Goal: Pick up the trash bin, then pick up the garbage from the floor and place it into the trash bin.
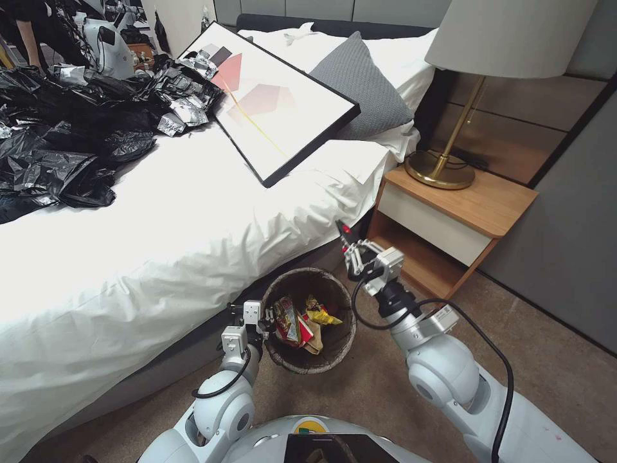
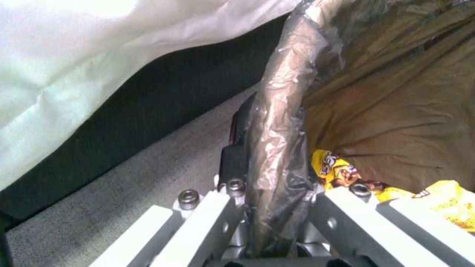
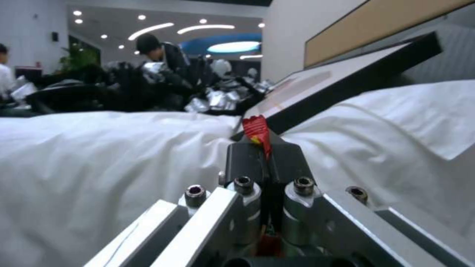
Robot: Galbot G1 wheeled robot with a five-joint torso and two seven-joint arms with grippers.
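Note:
The trash bin [image 1: 308, 360], lined with a clear bag, hangs just above the carpet beside the bed. My left gripper [image 1: 268, 320] is shut on its near-left rim; in the left wrist view the bagged rim [image 2: 277, 122] runs between the jaws of the left gripper [image 2: 269, 168]. Garbage lies inside the bin: colourful snack wrappers [image 1: 292, 321] and a yellow wrapper [image 1: 322, 315], which the left wrist view also catches as a yellow wrapper [image 2: 336, 170]. My right gripper [image 1: 344, 234] is raised above and to the right of the bin, shut on a small red wrapper scrap [image 3: 257, 131].
The white bed [image 1: 160, 244] carries a tilted framed picture [image 1: 270, 103], a grey pillow [image 1: 360, 83] and a heap of black and silver plastic sheets [image 1: 71, 135]. A wooden nightstand [image 1: 450, 218] with a brass lamp [image 1: 443, 167] stands to the right. Open carpet [image 1: 559, 373] lies right of the arm.

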